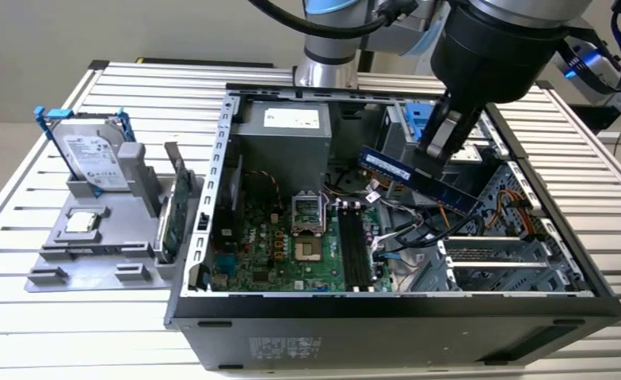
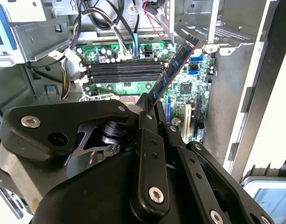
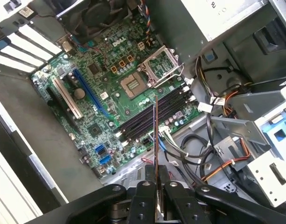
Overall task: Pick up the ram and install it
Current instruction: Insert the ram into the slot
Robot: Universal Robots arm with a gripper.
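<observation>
Blue-black thin ram stick pinched by the black gripper
Jaws clamped on it, stick tilted over the green motherboard, label print unreadable.

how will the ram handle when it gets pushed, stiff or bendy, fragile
Likely stiff: the ram juts straight out of the claw without sagging. Probably light: it looks a thin sliver edge-on in the first wrist view. Perhaps fragile: so thin a board could crack under a skewed push.
</observation>
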